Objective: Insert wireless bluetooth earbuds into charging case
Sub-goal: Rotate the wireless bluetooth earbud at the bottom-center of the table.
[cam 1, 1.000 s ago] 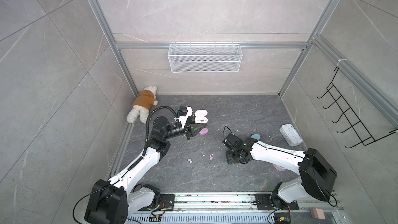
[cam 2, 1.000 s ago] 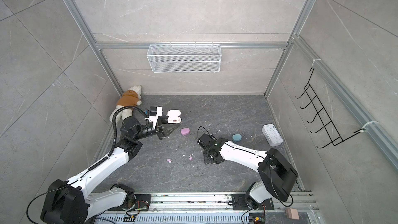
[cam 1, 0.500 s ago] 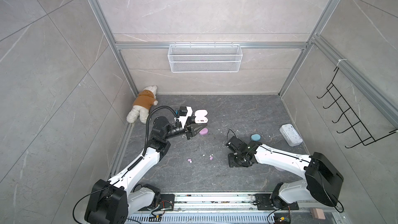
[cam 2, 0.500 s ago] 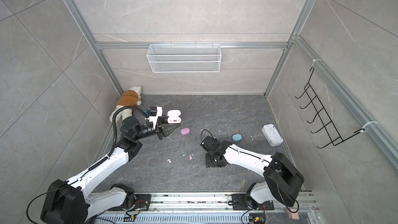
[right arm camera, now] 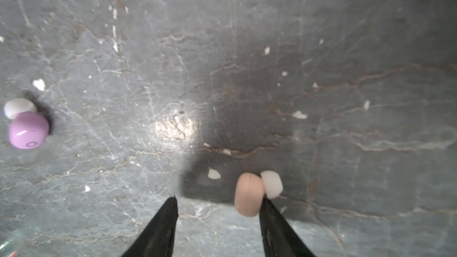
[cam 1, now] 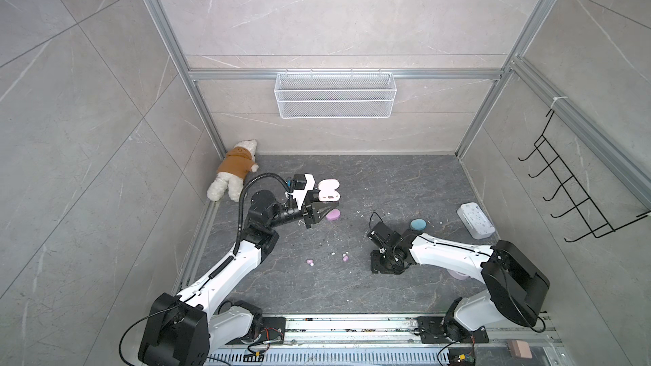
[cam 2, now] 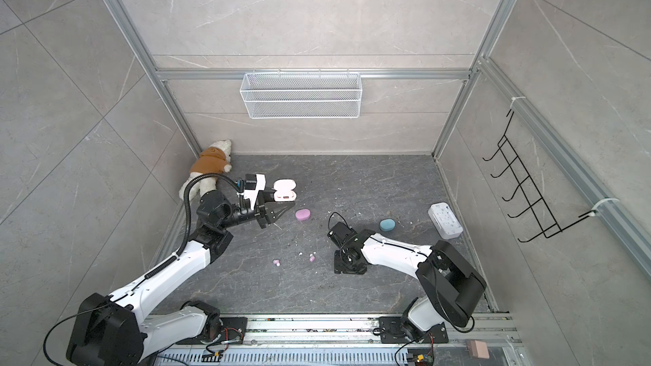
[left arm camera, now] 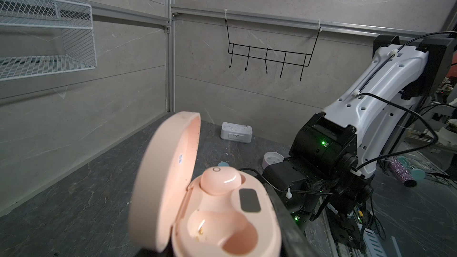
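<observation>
Nearest the rail, the right gripper (right arm camera: pixel 220 199) is reaching down at the table with its jaws parted, clasping nothing. A loose peach earbud (right arm camera: pixel 248 194) is lying between them, against one finger. Just beside it, a lilac earbud (cam 1: pixel 346 258) and a second lilac earbud (cam 1: pixel 310 261) are lying on the table, apart from every case. Farther in, the left gripper (cam 2: pixel 287 208) is clamping the peach charging case (left arm camera: pixel 222 218), lid open, with one seated earbud (left arm camera: pixel 220 180) and one empty socket (left arm camera: pixel 215 226). Beyond, the lilac case (cam 1: pixel 333 215) and blue case (cam 1: pixel 418 224) are sitting closed. One bud looks done and the rest are waiting; no blue buds are showing.
</observation>
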